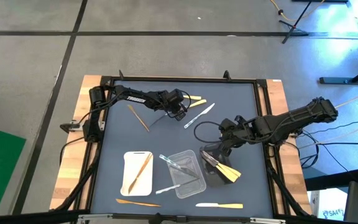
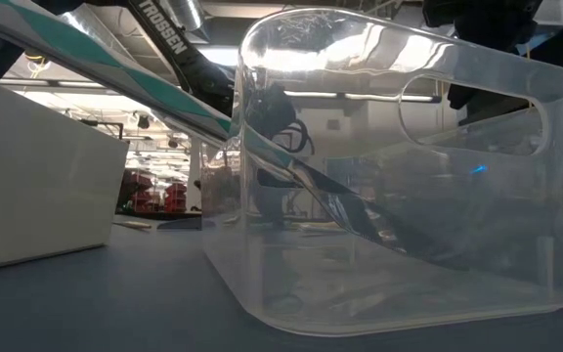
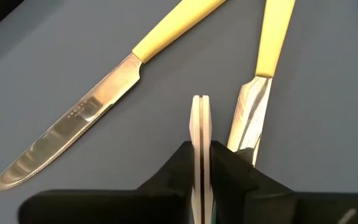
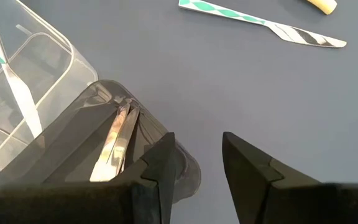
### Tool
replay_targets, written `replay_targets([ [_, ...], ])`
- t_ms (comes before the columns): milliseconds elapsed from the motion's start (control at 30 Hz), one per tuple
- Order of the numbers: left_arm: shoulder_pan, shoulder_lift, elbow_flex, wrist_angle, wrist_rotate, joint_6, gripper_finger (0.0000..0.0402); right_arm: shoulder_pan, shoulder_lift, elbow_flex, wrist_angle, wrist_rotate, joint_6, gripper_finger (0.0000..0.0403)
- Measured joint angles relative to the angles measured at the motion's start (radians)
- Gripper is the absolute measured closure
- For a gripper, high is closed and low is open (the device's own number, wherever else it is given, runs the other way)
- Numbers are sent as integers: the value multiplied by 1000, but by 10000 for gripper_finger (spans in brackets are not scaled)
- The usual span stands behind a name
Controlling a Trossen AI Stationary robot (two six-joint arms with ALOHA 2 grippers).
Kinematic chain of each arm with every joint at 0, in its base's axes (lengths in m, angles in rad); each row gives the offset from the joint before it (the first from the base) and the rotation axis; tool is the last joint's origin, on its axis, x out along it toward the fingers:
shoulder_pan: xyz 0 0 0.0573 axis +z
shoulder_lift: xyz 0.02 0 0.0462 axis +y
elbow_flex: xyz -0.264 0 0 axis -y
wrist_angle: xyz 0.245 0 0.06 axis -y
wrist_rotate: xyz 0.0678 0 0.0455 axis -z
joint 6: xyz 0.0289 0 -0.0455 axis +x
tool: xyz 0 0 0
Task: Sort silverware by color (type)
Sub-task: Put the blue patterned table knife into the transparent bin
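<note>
my left gripper (image 3: 201, 146) is sitting at the far middle of the table (image 1: 241, 99), fingers pressed on a thin pale strip (image 3: 201, 118) standing on edge between them, beside two yellow-handled knives (image 3: 98, 102). my right gripper (image 4: 197, 162) is hovering with fingers apart and holding nothing, over the black tray (image 1: 213, 171) with yellow utensils (image 1: 229, 172). only the low view is showing the clear tray (image 2: 409, 176) from the side; only the high view is showing wooden pieces (image 1: 143, 169) in the white tray (image 1: 129, 180).

Glossy mirror-bright metal blade on the knife (image 3: 67, 134), its handle smooth matt yellow plastic. The clear tray (image 2: 399, 166) filling the low view is shiny see-through plastic. Table mat (image 3: 328, 124) looks matt and smooth, dark blue-grey. Left gripper's fingers (image 3: 166, 183) are dull black plastic.
</note>
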Motion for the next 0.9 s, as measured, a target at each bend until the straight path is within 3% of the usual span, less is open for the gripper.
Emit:
replay_targets([
  [900,1,-8,-2,26,6,-10,377,0,0,0,0,0,0,283],
])
